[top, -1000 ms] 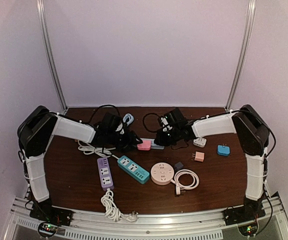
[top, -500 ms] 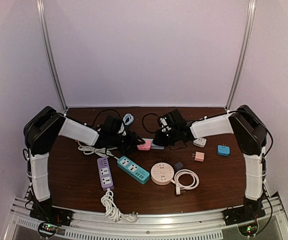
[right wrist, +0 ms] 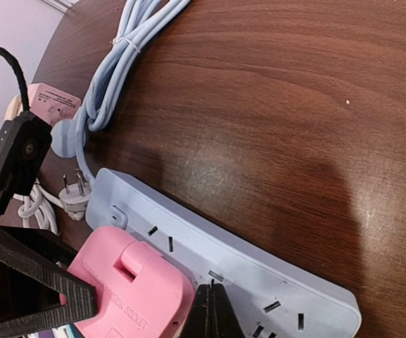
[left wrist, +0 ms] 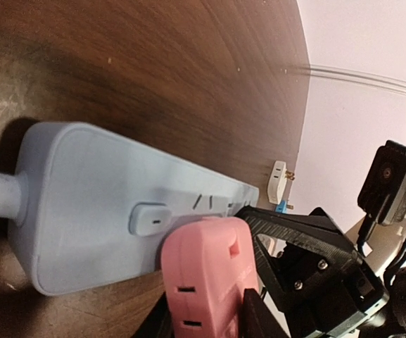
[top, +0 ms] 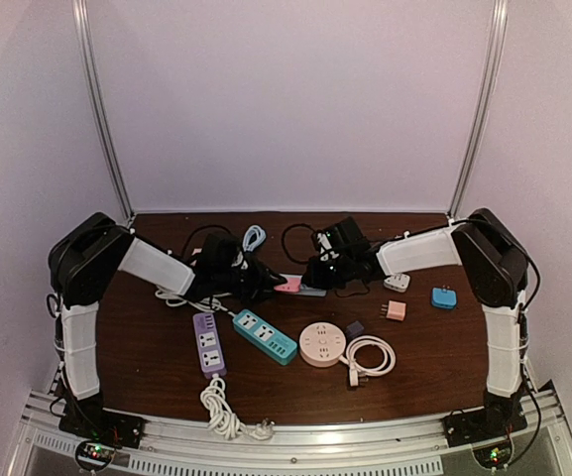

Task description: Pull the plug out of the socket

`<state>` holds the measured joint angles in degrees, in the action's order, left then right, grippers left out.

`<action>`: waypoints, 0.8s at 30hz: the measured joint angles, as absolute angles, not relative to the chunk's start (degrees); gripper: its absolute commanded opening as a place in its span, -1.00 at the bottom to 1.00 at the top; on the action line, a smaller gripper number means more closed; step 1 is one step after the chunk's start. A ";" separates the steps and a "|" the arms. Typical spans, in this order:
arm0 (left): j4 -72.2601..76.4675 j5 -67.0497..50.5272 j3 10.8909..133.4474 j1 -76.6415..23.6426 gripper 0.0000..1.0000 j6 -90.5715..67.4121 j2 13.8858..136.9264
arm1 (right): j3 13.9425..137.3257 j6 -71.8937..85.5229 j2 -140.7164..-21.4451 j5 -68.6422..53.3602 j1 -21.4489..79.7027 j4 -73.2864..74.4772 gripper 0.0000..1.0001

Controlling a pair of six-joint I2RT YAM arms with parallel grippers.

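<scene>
Pink plug (right wrist: 129,292), pale grey-blue socket strip (right wrist: 259,274), pale blue coiled cable (right wrist: 129,49) — dark brown, wood-grained table (right wrist: 273,91).

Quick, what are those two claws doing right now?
Left gripper: closing on the pink plug.
Right gripper: closed, empty, tips on the blue power strip.

I count three power strips: purple strip (top: 209,342), teal strip (top: 265,335), grey-blue strip (left wrist: 97,176). One round pink hub (top: 322,343). Four small adapters: pink plug (top: 286,286), white adapter (top: 397,282), peach adapter (top: 396,310), blue adapter (top: 443,297). A fifth dark block (top: 355,327) may be another.
</scene>
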<state>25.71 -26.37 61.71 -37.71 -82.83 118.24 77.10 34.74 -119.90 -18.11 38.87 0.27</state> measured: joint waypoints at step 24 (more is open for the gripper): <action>47.33 -26.30 55.55 -37.17 -1.00 -100.05 122.04 | 77.12 36.25 -121.34 -18.09 38.87 -3.51 -1.00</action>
